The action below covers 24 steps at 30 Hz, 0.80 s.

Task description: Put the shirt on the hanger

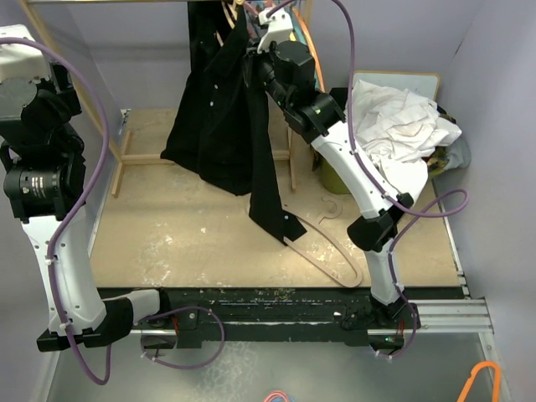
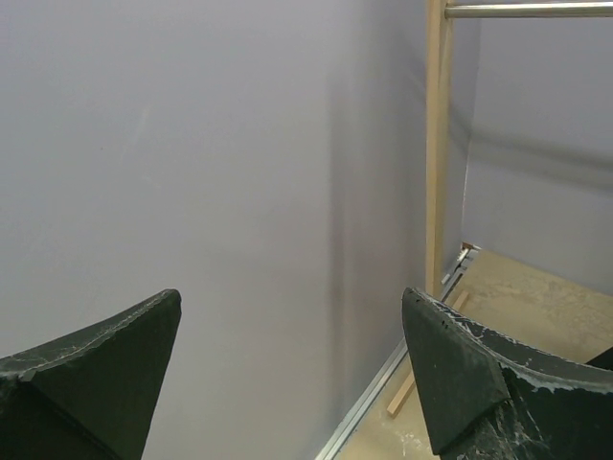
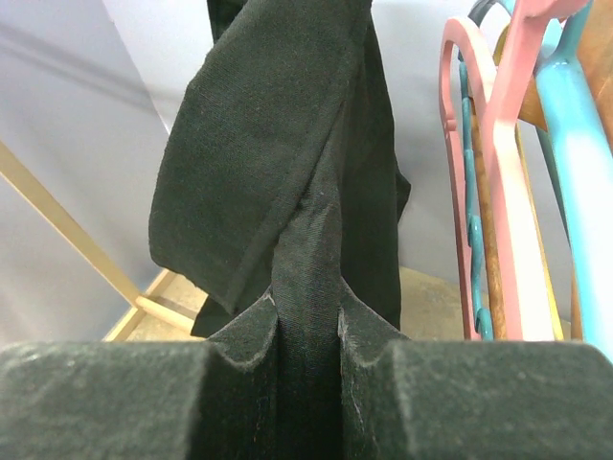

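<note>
Your right end effector (image 3: 306,335) is raised at the back of the workspace, its fingers pinched together on a narrow fold of the large black soft-fabric shirt (image 1: 222,109). The shirt hangs in long folds from the pale wooden rack frame (image 1: 126,155) as well as from that grip. One trailing strip reaches down to the tan desk (image 1: 193,243).

The thin cream-beige hanger with its curved hook (image 1: 338,241) lies flat on the desk, to the right of centre. The shirt's lowest tip lies over the hanger's left end, but the shirt is not on the hanger.

In your right wrist view, a pink plastic hanger (image 3: 512,192) and a teal one (image 3: 584,192) hang just right of the gripped fabric.

Your left end effector (image 2: 292,364) is held high at the left side, its fingers wide apart and empty. It faces the grey wall, with a wooden post and a metal rod (image 2: 527,10) at the right edge.

A crumpled white cloth garment (image 1: 402,126) is heaped at the far right, apart from the shirt.
</note>
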{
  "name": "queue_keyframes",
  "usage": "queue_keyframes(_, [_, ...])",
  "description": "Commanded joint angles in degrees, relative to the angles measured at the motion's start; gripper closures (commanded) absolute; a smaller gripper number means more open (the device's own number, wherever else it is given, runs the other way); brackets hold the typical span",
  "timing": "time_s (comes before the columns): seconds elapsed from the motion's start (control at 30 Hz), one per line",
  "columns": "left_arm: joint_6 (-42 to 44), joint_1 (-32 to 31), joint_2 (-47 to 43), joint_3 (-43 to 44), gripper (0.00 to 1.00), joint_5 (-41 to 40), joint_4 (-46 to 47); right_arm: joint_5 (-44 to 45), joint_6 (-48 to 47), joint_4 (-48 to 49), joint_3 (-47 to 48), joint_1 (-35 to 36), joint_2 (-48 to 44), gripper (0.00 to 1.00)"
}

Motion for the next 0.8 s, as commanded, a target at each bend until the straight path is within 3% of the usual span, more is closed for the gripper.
queue_keyframes(0.0, [-1.2, 0.3, 0.0, -0.6, 0.01, 1.4, 1.6, -1.7, 1.6, 4.1, 1.4, -1.0, -1.6, 1.0])
queue_keyframes(0.3, [-0.3, 0.3, -0.2, -2.4, 0.01, 12.3, -3.4, -9.2, 4.0, 0.1, 1.5, -1.0, -2.0, 1.0])
queue_keyframes(0.47, [-0.3, 0.3, -0.5, -3.2, 0.01, 14.0, -3.9, -15.8, 9.2, -3.8, 5.2, -3.6, -1.1, 1.0])
queue_keyframes(0.77, [-0.3, 0.3, -0.6, -3.6, 0.01, 16.2, -4.6, -13.5, 10.9, -4.1, 2.7, -4.8, -4.7, 1.0])
